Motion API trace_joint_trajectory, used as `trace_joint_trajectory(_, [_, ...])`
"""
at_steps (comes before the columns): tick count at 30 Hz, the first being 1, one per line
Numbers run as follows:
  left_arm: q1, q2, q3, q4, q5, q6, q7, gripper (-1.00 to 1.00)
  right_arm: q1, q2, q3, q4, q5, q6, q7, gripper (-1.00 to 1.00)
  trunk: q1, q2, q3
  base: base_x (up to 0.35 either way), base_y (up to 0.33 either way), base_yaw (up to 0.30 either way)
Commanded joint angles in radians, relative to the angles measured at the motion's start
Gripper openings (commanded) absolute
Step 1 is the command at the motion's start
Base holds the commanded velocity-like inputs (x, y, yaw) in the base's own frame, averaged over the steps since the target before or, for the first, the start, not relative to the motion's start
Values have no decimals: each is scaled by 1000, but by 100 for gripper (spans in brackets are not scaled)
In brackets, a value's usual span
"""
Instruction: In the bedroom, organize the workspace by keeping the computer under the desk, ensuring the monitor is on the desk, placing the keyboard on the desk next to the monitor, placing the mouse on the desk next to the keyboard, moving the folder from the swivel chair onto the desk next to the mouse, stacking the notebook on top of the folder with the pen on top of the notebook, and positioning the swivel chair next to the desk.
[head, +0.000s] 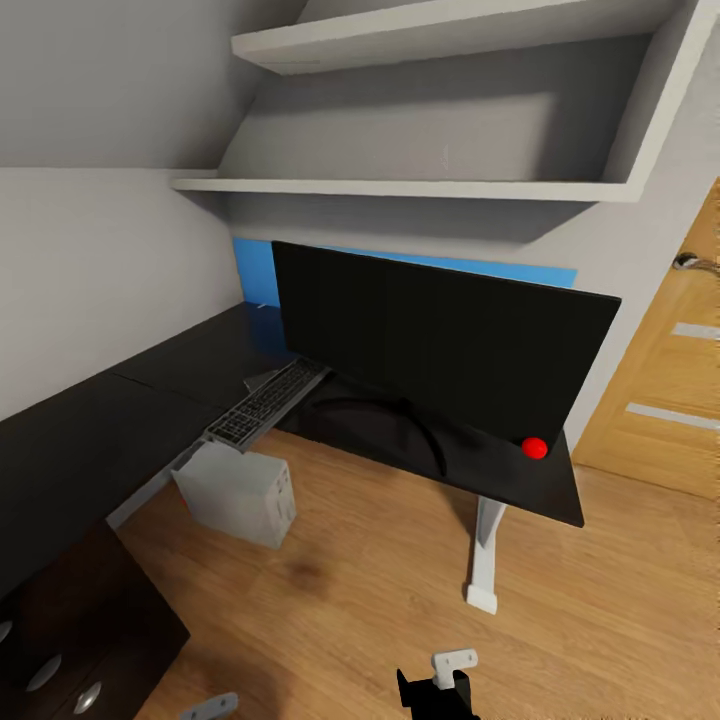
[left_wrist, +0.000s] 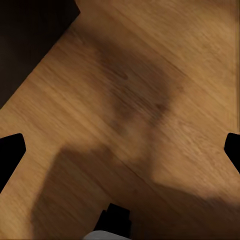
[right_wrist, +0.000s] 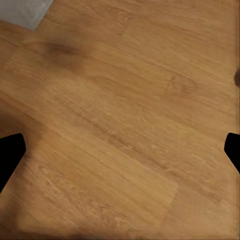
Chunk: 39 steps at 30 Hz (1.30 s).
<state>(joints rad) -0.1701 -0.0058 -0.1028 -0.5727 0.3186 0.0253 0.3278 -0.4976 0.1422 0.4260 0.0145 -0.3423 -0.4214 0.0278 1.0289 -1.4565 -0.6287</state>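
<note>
The monitor (head: 440, 350) is seen upright on the desk (head: 120, 420), with the keyboard (head: 268, 402) overhanging the desk edge beside it and the computer (head: 238, 495) on the wooden floor (head: 350, 590) just below. Both are well ahead of the grippers. The left gripper (left_wrist: 120, 150) and right gripper (right_wrist: 120, 150) are held spread wide over bare floor, nothing being pinched.

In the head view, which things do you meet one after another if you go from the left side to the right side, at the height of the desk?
Desk → computer → keyboard → monitor → white desk leg → wooden door.
</note>
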Motion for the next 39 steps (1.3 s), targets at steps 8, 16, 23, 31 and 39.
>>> trace_joint_trajectory(8, [0, 1, -5, -4, 9, 2, 9, 100, -1, 0, 7, 1, -11, -5, 3, 100, 19, -35, -19, 0, 3, -55])
trace_joint_trajectory(16, [0, 1, -4, -4, 10, 2, 10, 100, -1, 0, 8, 2, -11, -5, 3, 100, 50, -91, -44, 0, 0, -3])
trace_joint_trajectory(23, [0, 1, -3, -13, 10, 2, 10, 100, -1, 0, 8, 2, -11, -5, 3, 100, 77, -140, -66, 0, 0, 0])
trace_joint_trajectory(31, [0, 1, -1, -36, 10, 1, 10, 100, -1, 0, 8, 1, -11, -4, 3, 100, 107, -196, -91, 0, 0, 0])
trace_joint_trajectory(39, [1, 8, 2, -151, 11, -45, 7, 100, -1, 0, 8, 2, -11, -2, 3, 100, 138, -252, -116, 0, 0, 0])
